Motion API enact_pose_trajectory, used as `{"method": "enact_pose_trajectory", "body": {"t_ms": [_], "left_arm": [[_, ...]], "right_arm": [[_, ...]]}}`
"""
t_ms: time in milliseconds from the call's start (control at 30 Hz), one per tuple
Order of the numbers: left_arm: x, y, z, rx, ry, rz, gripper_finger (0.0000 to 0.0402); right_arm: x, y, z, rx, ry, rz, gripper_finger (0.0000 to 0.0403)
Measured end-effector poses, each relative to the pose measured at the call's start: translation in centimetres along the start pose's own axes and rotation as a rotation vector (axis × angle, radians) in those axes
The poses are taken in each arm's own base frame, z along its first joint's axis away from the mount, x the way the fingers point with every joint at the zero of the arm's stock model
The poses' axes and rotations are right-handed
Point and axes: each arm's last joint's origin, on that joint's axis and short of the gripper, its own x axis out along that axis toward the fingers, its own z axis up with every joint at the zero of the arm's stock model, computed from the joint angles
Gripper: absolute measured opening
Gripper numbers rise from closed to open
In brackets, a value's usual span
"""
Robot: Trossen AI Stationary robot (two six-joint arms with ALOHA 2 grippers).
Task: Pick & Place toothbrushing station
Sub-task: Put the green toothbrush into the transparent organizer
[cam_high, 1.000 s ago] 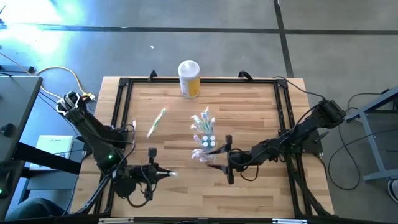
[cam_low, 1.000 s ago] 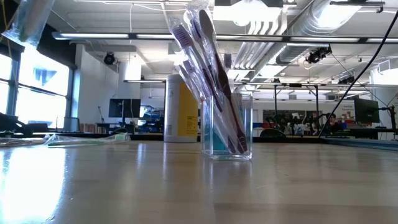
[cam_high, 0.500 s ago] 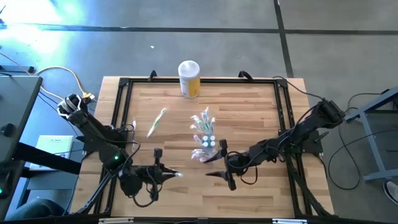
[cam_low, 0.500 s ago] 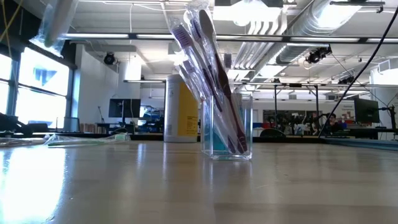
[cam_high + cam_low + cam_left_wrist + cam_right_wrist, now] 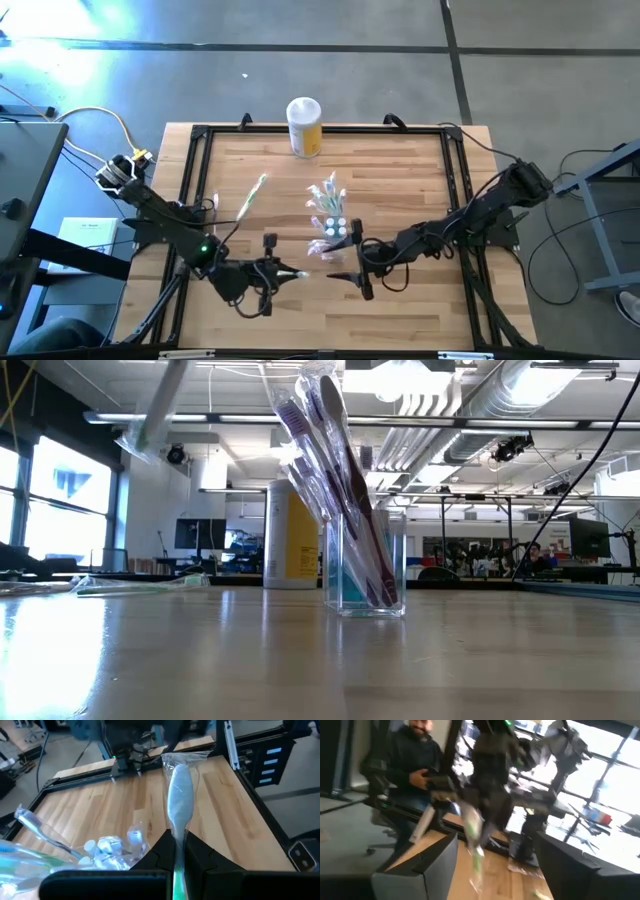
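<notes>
A loose toothbrush [image 5: 252, 195] is seen lying on the left of the table [image 5: 400, 310], apart from everything else, with bare wood around it. Near the front edge, the left gripper [image 5: 297, 274] is clamped on a wrapped brush [image 5: 179, 802] with a green handle, raised off the wood. At mid-table, the clear cup [image 5: 365, 565] is packed with translucent brushes leaning out over its rim; its base is hidden from above. Just beside it, the right gripper [image 5: 351, 258] is held with fingers apart, empty. At the far edge stands a yellow canister [image 5: 304, 126].
</notes>
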Motion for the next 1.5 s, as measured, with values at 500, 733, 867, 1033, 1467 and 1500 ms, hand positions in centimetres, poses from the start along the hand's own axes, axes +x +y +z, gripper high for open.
{"method": "enact_pose_trajectory", "body": {"t_ms": [500, 733, 867, 1033, 1467, 1500], "left_arm": [[1.3, -0.1, 0.2, -0.015, -0.046, 0.002, 0.0008], [1.3, -0.1, 0.1, -0.008, -0.036, 0.0, 0.0008], [1.3, 0.0, -0.1, -0.003, -0.024, 0.003, 0.0008], [1.5, 0.2, 0.0, -0.005, -0.025, 0.014, 0.0008], [2.5, 1.0, -0.1, -0.059, -0.022, 0.034, 0.0008], [2.5, 1.0, 0.0, -0.059, -0.028, 0.033, 0.0008]], "right_arm": [[2.3, 0.6, -1.1, -0.034, 0.0, 0.055, 0.0243], [3.4, 0.5, -1.1, -0.041, 0.005, 0.101, 0.0243], [3.6, 0.2, -0.7, -0.038, -0.012, 0.118, 0.0243], [3.6, 0.0, -0.8, -0.031, -0.016, 0.13, 0.0243], [3.7, -0.5, -1.5, -0.038, 0.031, 0.139, 0.0241], [3.7, -0.7, -1.5, -0.038, 0.031, 0.135, 0.0239]]}}
